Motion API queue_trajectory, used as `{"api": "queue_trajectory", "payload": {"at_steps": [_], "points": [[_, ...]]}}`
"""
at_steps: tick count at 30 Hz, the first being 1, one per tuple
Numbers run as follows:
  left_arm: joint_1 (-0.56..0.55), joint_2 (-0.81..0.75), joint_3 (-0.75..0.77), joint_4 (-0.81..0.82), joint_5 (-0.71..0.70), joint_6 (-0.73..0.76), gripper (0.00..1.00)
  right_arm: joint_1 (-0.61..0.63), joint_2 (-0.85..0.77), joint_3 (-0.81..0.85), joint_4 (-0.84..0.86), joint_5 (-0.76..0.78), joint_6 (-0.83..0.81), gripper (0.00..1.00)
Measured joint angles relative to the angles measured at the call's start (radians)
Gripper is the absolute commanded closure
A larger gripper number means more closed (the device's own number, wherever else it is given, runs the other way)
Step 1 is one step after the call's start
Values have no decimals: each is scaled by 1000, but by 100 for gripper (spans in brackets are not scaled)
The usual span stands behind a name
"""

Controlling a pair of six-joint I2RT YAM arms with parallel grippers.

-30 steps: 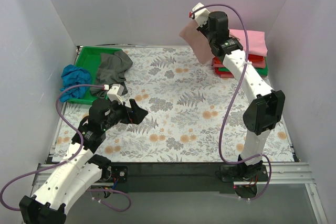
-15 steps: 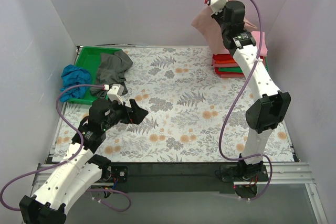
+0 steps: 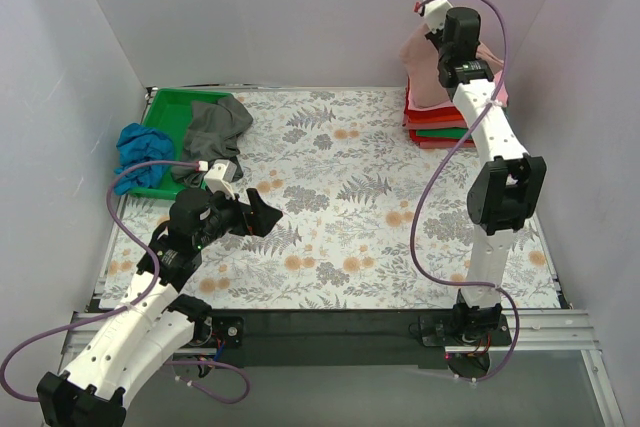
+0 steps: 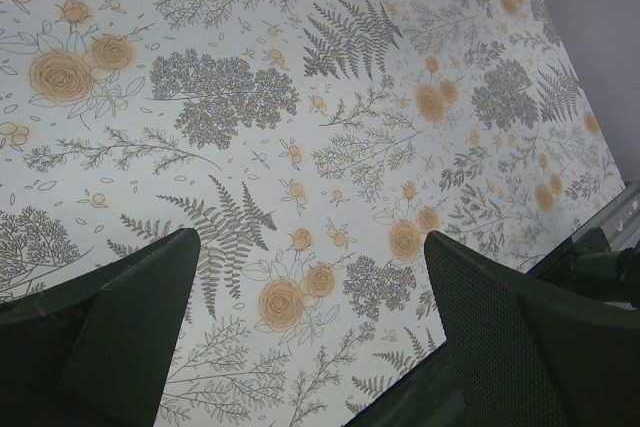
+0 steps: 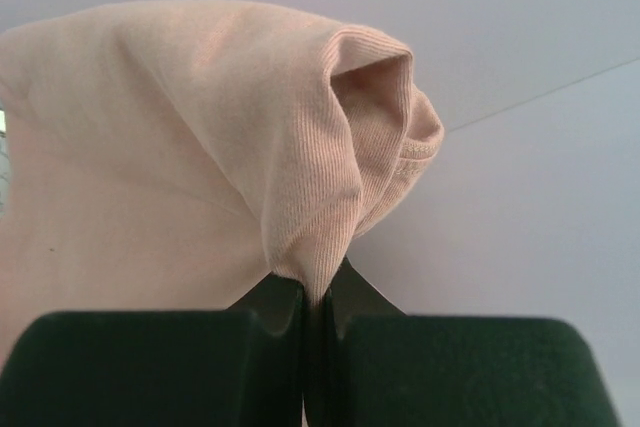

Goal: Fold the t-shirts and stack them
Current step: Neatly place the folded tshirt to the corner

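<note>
My right gripper (image 5: 316,297) is pinched tight on a fold of the soft dusty-pink cotton t-shirt (image 3: 424,72), which hangs high at the far right, just above the stack of folded red, green and pink t-shirts (image 3: 440,129) on the floral-patterned table (image 3: 340,217). My left gripper (image 4: 310,247) hovers spread and empty over the near left. Far left, a crumpled grey t-shirt (image 3: 215,127) lies across the green plastic tray (image 3: 175,102), with a bunched blue t-shirt (image 3: 140,147) at its left edge.

Floral-covered table (image 3: 340,232), green tray (image 3: 172,110) far left, stack of folded t-shirts (image 3: 432,131) far right.
</note>
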Motion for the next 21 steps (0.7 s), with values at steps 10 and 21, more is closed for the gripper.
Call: {"api": "queue_trajectory", "payload": {"at_steps": [10,21], "points": [[0,2,0,0,0,0,6,-50,37,-1,45,43,-1,99],[0,7,-1,0,0,0,6,-96,109,-3,101,116,-24,40]]}}
